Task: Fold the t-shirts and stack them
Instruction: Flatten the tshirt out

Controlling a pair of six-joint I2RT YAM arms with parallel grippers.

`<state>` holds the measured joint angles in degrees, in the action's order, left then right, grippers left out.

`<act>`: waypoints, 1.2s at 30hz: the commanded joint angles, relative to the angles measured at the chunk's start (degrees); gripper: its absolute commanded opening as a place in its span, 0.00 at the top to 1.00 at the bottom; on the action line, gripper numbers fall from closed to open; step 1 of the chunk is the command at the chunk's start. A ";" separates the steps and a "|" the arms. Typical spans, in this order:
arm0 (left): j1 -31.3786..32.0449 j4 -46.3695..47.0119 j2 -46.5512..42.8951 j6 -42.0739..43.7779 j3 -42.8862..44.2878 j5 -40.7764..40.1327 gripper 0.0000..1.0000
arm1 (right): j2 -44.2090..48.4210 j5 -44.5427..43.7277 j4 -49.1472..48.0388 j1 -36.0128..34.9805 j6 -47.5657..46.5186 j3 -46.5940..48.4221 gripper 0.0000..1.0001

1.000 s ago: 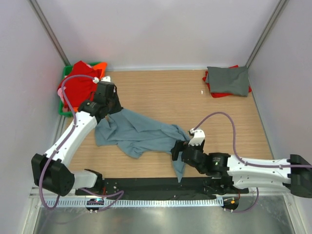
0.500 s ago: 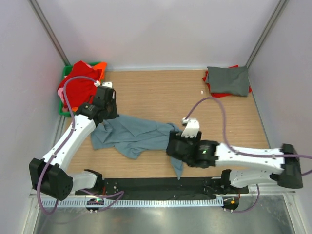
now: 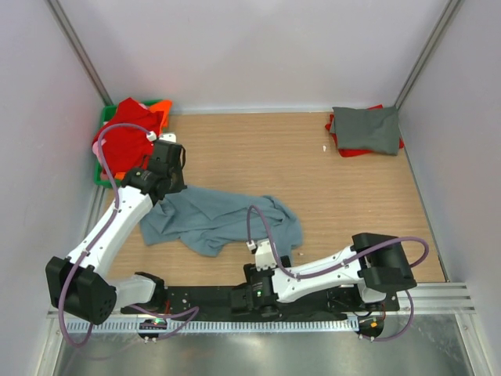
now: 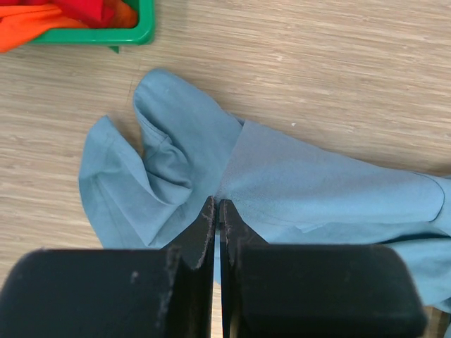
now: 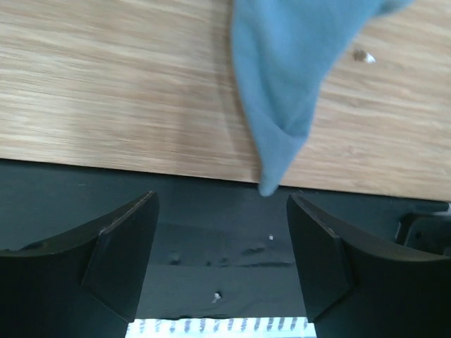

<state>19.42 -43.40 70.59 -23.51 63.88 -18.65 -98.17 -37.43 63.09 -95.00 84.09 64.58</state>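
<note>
The dusty blue-grey t-shirt (image 3: 215, 219) lies crumpled on the wooden table, left of centre. My left gripper (image 3: 167, 178) is at its far left end. In the left wrist view its jaws (image 4: 217, 203) are shut, with the tips pinching a fold of the shirt (image 4: 296, 176). My right gripper (image 3: 257, 294) is open and empty, low over the black strip at the near edge. In the right wrist view (image 5: 221, 198) a pointed corner of the shirt (image 5: 282, 91) reaches over the table edge between its spread fingers, touching neither.
A green crate (image 3: 100, 178) at the far left holds red and orange shirts (image 3: 125, 137); it also shows in the left wrist view (image 4: 91, 35). A folded darker grey shirt (image 3: 366, 129) lies on a red one (image 3: 352, 152) at the back right. Walls enclose the table.
My right gripper has moved nearer, over the black strip. My left gripper has drawn the shirt a little left and nearer.
</note>
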 commanded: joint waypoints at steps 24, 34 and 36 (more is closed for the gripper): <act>-0.35 0.59 -0.54 0.22 -0.86 -2.53 1.00 | 13.26 -2.12 -16.68 4.91 4.94 -21.94 0.89; -0.35 -13.28 -7.65 -2.24 15.56 -0.59 1.00 | 35.37 -17.21 20.38 4.91 9.25 -1.00 0.99; -0.35 -16.17 -9.67 -2.24 21.01 -1.29 1.00 | 39.53 -19.60 23.31 4.91 5.57 3.95 0.99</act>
<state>19.38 -54.76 66.89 -25.21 76.53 -17.93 -67.02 -45.67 68.82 -90.13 90.28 59.07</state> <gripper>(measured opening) 0.006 0.045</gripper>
